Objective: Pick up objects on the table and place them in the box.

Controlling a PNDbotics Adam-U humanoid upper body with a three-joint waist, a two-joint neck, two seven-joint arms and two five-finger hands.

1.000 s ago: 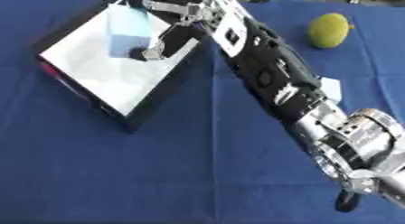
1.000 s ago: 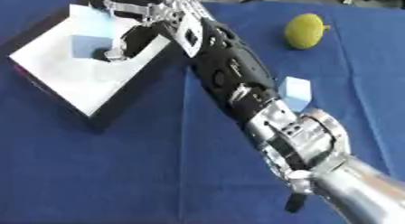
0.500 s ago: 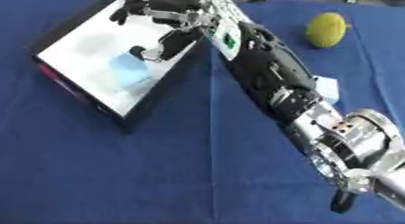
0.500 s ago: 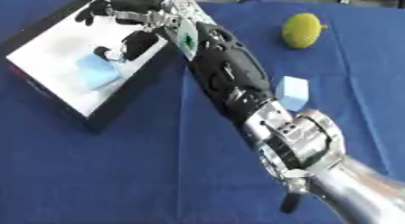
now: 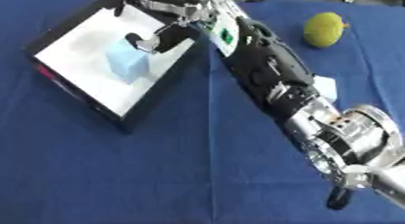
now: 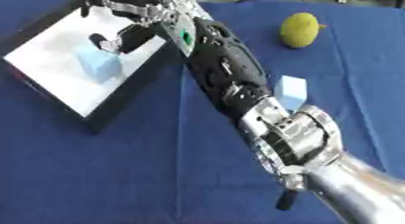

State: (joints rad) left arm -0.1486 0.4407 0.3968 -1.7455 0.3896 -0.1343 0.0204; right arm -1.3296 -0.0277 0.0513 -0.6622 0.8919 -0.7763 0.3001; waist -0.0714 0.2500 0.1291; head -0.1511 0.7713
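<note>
A blue cloth [image 5: 119, 173] covers the table. The right arm crosses it from the near right corner to the box [image 5: 75, 78] at the far left. In the box a pale blue block [image 5: 126, 61] lies tilted, long axis unclear. The right hand [image 5: 162, 20] hangs just beyond it, fingers loosely spread, holding nothing. A second block [image 6: 290, 92] shows beside the forearm; a yellow-green fruit [image 5: 324, 30] sits far right.

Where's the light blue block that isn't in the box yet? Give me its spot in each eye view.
Left eye view: light blue block at right of centre, mostly hidden behind the right forearm.
Right eye view: light blue block right of centre, in plain sight beside the forearm.
Shared landmark: the yellow-green fruit, up-table from it in both.
</note>
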